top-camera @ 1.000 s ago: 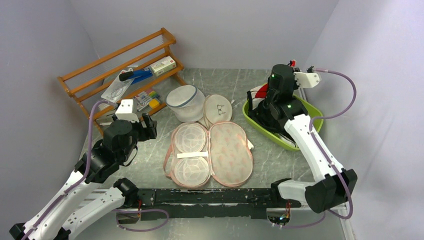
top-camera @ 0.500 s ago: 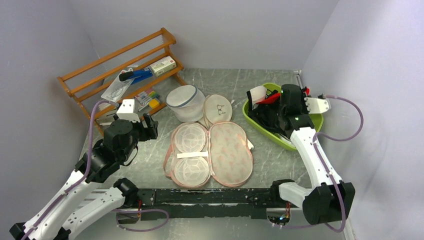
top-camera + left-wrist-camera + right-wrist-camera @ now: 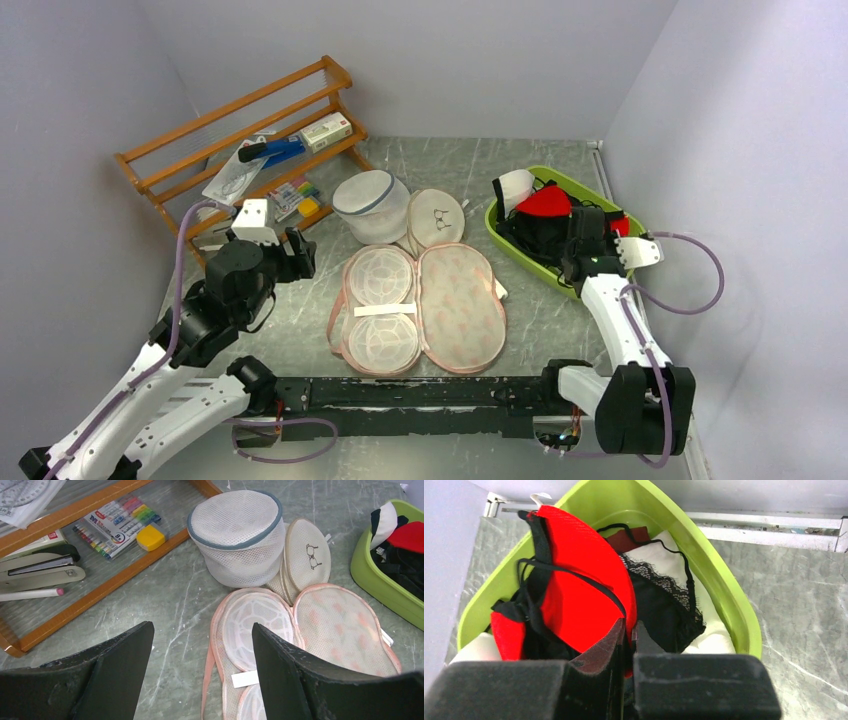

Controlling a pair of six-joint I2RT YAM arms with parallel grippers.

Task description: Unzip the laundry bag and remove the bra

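bra (image 3: 574, 580) sits in the green bin (image 3: 719, 590), right in front of the right gripper (image 3: 629, 640). its fingers are pressed together on the red cup's edge, i'd guess to set it down there. laundry bag (image 3: 340, 630) lies unzipped and flat, ahead-right of the left gripper (image 3: 200, 630), which hangs spread wide, probably just parked clear.

We see bare table (image 3: 300, 312) left of the open laundry bag (image 3: 420, 308), mesh bag (image 3: 370, 205) & beige disc (image 3: 437, 217) crowding its far edge, wooden rack (image 3: 240, 140) blocking far-left, green tub (image 3: 520, 258) at right packed w/ clothes, bra (image 3: 545, 202) on top, prob. pinched by right gripper (image 3: 630, 625)
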